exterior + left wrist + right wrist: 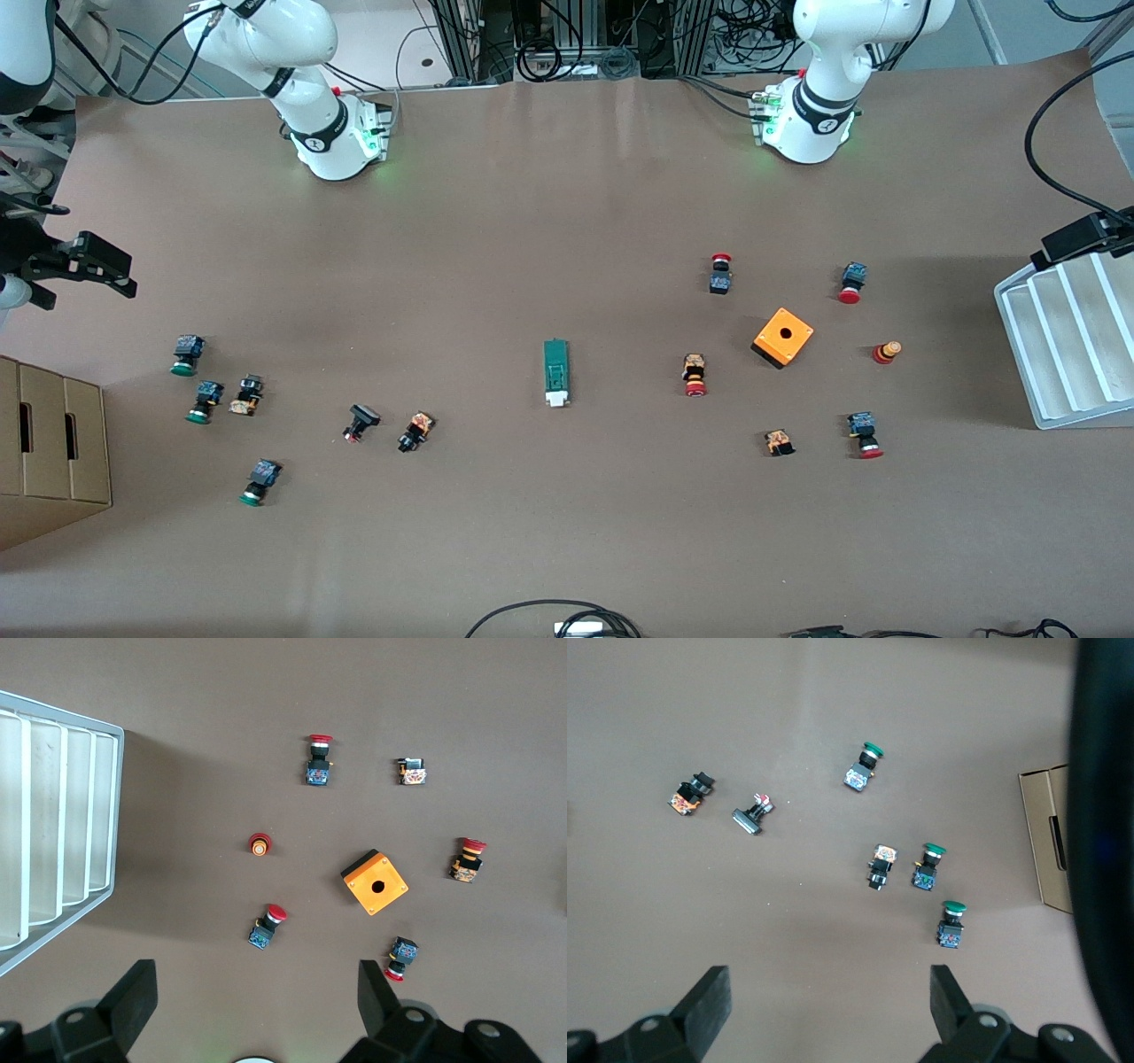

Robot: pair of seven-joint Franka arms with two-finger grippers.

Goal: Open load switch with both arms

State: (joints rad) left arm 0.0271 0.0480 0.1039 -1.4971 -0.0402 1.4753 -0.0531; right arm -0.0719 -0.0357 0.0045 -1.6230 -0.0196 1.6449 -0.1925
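Note:
The load switch (555, 373), a narrow green bar with a white block at its nearer end, lies flat in the middle of the table; it shows in neither wrist view. My left gripper (255, 979) hangs open and empty high over the left arm's end of the table, above the red push buttons and beside the white tray; in the front view this left gripper (1085, 235) is at the edge. My right gripper (828, 979) hangs open and empty high over the right arm's end, above the green push buttons, and shows at the edge (84, 263) of the front view.
An orange cube box (783, 337) sits among several red push buttons (695, 375) toward the left arm's end. A white slotted tray (1063, 346) stands at that edge. Green push buttons (205, 401) and a cardboard box (53, 452) lie toward the right arm's end.

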